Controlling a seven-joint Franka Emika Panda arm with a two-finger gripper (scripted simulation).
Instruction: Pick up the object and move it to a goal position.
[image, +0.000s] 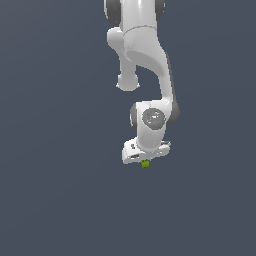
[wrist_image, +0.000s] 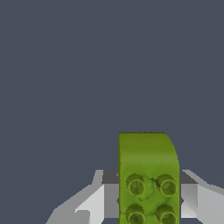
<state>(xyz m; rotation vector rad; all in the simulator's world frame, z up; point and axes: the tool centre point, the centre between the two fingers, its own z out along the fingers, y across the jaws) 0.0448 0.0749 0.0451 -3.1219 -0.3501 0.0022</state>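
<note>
End effector (image: 144, 161) of the white Panda arm (image: 145, 60), pointed downward against a plain dark grey backdrop, is clamped on the lime-green studded block (image: 145, 163), which the wrist view shows pinched between both grey fingers (wrist_image: 109, 197) and protruding beyond their tips.
</note>
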